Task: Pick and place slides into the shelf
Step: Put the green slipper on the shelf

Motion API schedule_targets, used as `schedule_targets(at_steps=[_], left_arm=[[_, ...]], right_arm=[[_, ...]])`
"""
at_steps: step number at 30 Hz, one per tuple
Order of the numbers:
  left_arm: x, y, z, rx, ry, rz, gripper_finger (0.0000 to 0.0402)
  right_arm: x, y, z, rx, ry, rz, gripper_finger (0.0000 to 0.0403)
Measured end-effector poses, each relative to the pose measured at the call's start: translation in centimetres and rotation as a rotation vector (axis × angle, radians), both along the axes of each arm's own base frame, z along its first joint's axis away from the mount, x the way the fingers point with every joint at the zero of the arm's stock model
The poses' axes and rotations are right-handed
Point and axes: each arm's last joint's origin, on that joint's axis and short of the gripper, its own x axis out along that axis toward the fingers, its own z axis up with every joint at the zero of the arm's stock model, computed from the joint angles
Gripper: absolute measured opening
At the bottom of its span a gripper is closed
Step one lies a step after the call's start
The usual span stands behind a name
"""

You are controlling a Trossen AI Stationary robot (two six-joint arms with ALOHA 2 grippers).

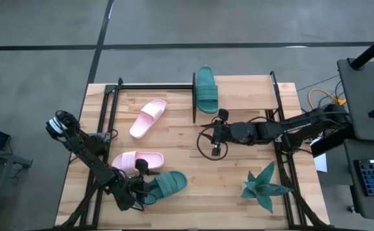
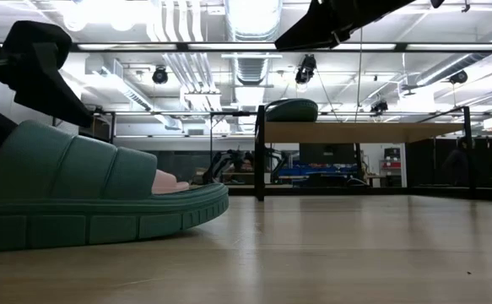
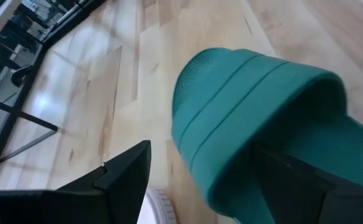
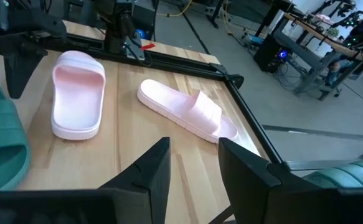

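Between the left claw's [image 1: 142, 190] spread fingers (released) lies a teal slide [image 1: 167, 184] — strap upward.

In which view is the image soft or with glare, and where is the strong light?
Left wrist view: the teal slide fills the frame close up and looks soft, with pale glare on the tabletop. Low view: bright ceiling lights wash out the top, and the near teal slide looms large. High view: even light, only faint shadows.

Low view: near teal slide [image 2: 85, 198] cut off at the frame edge, hiding most of a pink slide [image 2: 168, 181]. Left gripper [image 1: 137, 186] contact unclear from above.
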Motion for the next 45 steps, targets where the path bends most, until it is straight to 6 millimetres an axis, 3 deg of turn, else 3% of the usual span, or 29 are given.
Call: schedule_targets(at_steps=[31,38,45], left_arm=[[0.0,0.4,-0.6,0.025,-0.024,0.054,0.0257],[0.6,0.5,-2.3,0.078,0.019,0.072,0.0257],[1.0,0.3,-2.6,0.120,-0.008,0.102,0.0257]], right_arm=[[0.1,0.0,-0.4,-0.003,0.021,0.000,0.0107],[0.1,0.0,-0.4,-0.003,0.023,-0.001,0.0099],[0.1,0.0,-0.4,-0.005,0.025,0.000,0.0100]])
